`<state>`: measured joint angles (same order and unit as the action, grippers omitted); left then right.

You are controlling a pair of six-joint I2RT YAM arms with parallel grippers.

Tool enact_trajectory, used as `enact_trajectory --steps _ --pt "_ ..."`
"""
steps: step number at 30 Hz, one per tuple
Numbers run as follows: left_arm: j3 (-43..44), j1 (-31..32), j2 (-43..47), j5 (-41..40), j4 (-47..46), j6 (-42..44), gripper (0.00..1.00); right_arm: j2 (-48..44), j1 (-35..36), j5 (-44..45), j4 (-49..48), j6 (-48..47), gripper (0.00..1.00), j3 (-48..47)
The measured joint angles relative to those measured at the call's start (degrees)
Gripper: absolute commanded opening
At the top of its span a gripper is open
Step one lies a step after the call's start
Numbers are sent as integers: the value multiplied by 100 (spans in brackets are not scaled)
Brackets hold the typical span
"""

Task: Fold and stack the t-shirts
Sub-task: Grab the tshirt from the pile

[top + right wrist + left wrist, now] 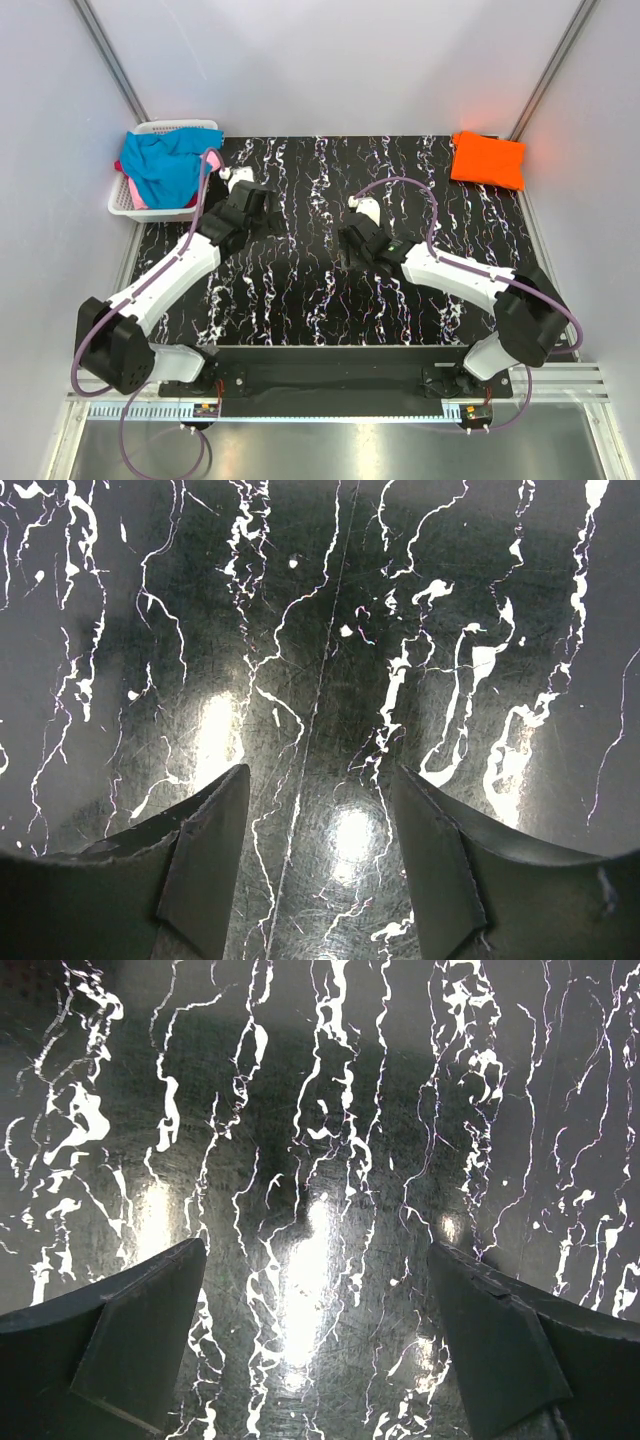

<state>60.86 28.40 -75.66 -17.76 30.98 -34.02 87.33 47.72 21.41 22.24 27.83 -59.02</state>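
A folded orange t-shirt (488, 159) lies at the table's far right corner. A turquoise t-shirt (165, 162) is heaped in the white basket (127, 206) at the far left, with pink cloth (135, 193) showing under it. My left gripper (262, 206) hovers to the right of the basket, open and empty. My right gripper (352, 243) is near the table's middle, also open and empty. Each wrist view shows only bare marbled tabletop between the fingers: the left gripper (318, 1260) and the right gripper (320, 785).
The black marbled table (300, 290) is bounded by grey walls on the left, back and right. Metal posts stand at the back corners. The arm bases sit on a rail at the near edge.
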Motion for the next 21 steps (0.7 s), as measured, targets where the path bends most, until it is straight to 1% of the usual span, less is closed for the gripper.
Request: enact_trajectory --steps 8,12,15,16,21 --pt "-2 2 326 -116 15 122 99 -4 0 -4 -9 31 66 0" --pt "-2 -7 393 -376 22 92 99 -68 0 -4 -15 79 66 22" --pt "59 -166 348 -522 140 -33 93 -223 0 -4 -11 125 66 122" --pt "155 -339 267 -518 234 -105 87 -280 0 -2 -13 140 66 168" --pt "999 -1276 -435 -570 664 -273 77 -455 0 0 -11 192 66 330"
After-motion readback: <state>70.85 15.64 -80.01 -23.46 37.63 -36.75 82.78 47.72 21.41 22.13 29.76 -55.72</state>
